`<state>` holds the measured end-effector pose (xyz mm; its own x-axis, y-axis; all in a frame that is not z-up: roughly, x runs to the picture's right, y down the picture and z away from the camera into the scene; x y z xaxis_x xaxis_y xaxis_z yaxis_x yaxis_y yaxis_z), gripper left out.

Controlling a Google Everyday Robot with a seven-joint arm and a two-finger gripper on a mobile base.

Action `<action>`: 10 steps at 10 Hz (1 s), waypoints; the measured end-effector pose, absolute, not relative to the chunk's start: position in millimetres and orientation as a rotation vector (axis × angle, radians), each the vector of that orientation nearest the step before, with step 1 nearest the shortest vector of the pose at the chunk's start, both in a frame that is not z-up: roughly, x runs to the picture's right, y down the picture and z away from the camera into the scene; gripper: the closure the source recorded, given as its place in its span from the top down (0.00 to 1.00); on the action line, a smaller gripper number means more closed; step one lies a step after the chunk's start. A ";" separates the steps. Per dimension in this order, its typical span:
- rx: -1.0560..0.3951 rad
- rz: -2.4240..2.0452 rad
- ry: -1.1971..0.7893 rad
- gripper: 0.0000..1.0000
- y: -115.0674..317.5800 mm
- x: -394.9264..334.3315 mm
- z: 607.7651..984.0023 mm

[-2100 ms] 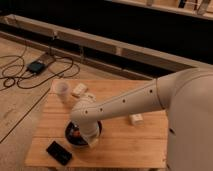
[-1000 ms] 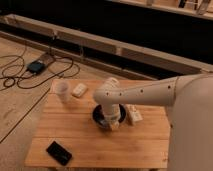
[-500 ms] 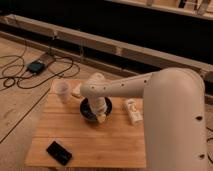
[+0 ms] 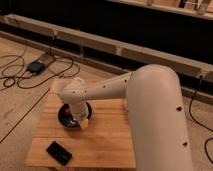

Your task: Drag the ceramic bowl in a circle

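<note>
Gripper (image 4: 79, 119): closed, lowered from the white arm (image 4: 150, 95) onto the right side of the ceramic bowl (image 4: 65, 116); whether the rim is pinched cannot be told.
Ceramic bowl: black, glossy, set on the left half of the wooden table (image 4: 107, 140), toward the far edge, partly covered by the wrist.
Phone (image 4: 59, 152): flat black slab, laid near the front left corner, well apart from the bowl.
Cables (image 4: 15, 75): spread on the floor to the left.
</note>
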<state>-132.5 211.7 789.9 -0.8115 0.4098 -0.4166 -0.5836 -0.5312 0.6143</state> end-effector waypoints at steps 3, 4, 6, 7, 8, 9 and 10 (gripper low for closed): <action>-0.283 2.331 1.071 0.00 228.2 -124.7 761.3; -0.264 2.363 1.096 0.00 235.9 -111.4 750.4; -0.217 2.438 1.148 0.00 249.8 -81.2 731.6; -0.181 2.488 1.177 0.00 257.7 -60.5 720.1; -0.159 2.530 1.195 0.00 262.2 -45.4 712.2; -0.137 2.561 1.211 0.00 265.7 -32.3 706.1; -0.107 2.598 1.221 0.00 266.8 -15.8 700.7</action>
<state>-15.8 266.8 700.7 -0.9613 0.2092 -0.1793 -0.2715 -0.6090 0.7453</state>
